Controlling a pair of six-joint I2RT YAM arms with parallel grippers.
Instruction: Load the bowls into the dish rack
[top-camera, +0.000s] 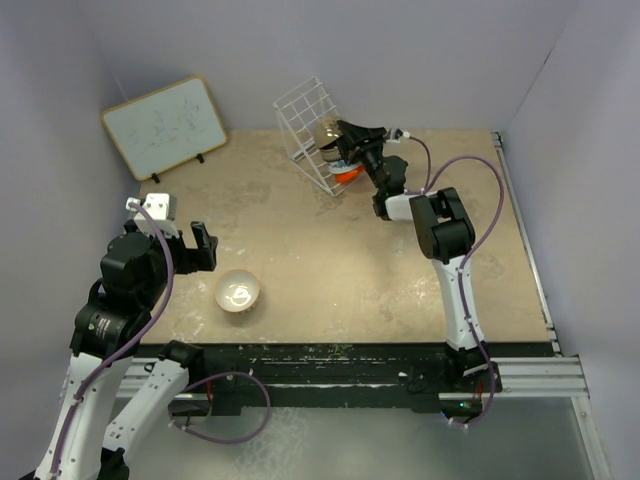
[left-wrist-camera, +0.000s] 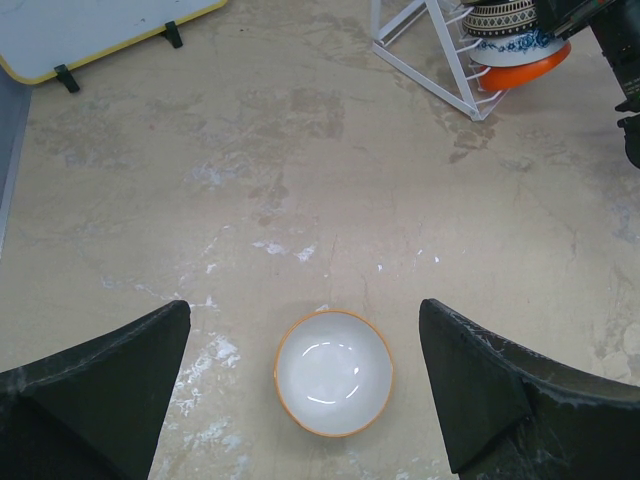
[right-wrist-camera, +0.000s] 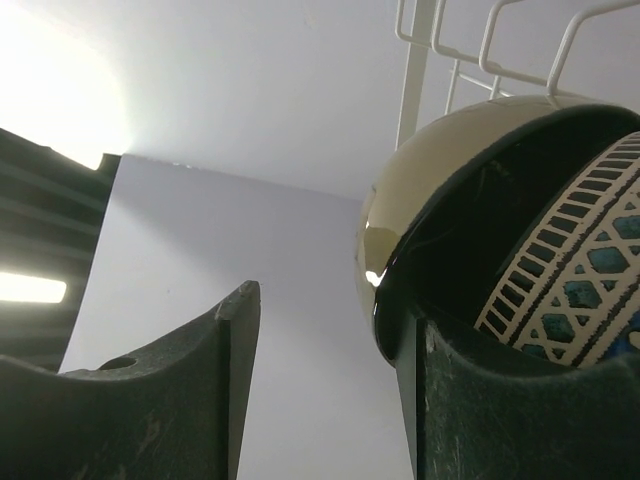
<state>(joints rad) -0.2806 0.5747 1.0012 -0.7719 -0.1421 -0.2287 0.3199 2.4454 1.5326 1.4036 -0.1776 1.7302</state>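
An orange-rimmed bowl with a pale inside (top-camera: 238, 291) sits upright on the table. In the left wrist view it (left-wrist-camera: 333, 372) lies centred between the fingers. My left gripper (top-camera: 188, 247) (left-wrist-camera: 303, 310) is open and empty above it. The white wire dish rack (top-camera: 305, 112) (left-wrist-camera: 432, 52) stands at the back. It holds the orange-red bowl (top-camera: 347, 174) (left-wrist-camera: 522, 68), the blue-and-white patterned bowl (left-wrist-camera: 508, 40) (right-wrist-camera: 580, 270), the black bowl (right-wrist-camera: 470, 215) and the cream bowl (top-camera: 325, 135) (right-wrist-camera: 420, 170). My right gripper (top-camera: 338, 138) (right-wrist-camera: 330, 380) is open, one finger beside the black bowl's rim.
A wood-framed whiteboard (top-camera: 165, 125) (left-wrist-camera: 90, 30) leans at the back left. White walls close in the table on three sides. The right arm (top-camera: 440, 225) stretches over the table's right half toward the rack.
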